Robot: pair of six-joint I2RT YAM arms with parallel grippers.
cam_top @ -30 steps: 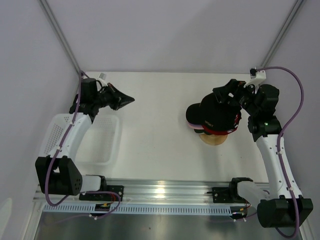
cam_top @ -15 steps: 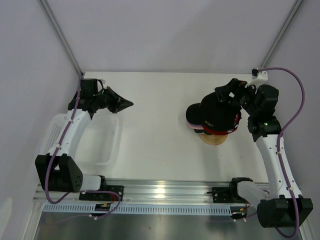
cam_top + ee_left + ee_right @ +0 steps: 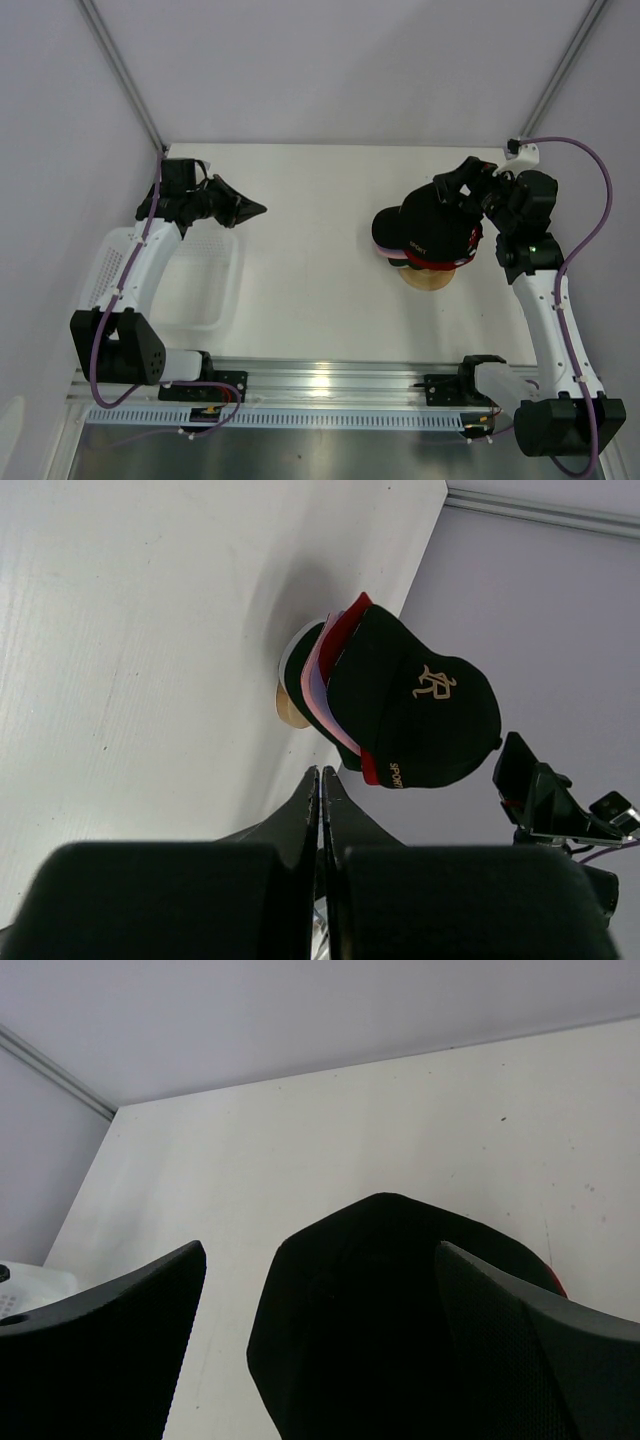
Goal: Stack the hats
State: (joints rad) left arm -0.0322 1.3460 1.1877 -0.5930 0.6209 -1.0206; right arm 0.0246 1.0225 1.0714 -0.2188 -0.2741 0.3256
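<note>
The hats point(image 3: 425, 238) sit stacked on a round wooden stand point(image 3: 428, 280) at the right of the table, a black cap on top with red, pink and lavender edges showing below it. My right gripper point(image 3: 452, 185) hovers open just behind the stack. In the right wrist view the black cap point(image 3: 390, 1330) fills the space below my right gripper point(image 3: 318, 1252), untouched by either finger. My left gripper point(image 3: 255, 208) is shut on nothing, far to the left of the stack. The left wrist view shows the hats point(image 3: 410, 715) beyond my left gripper point(image 3: 321, 776).
A white mesh basket point(image 3: 236, 270) lies at the left under the left arm. The arms' rail point(image 3: 330, 385) runs along the near edge. Grey walls close in the back and sides, with slanted frame posts point(image 3: 125, 80) at the back corners.
My left gripper has swung slightly back towards the basket, still shut. My right gripper has edged a little away from the stack, still open.
</note>
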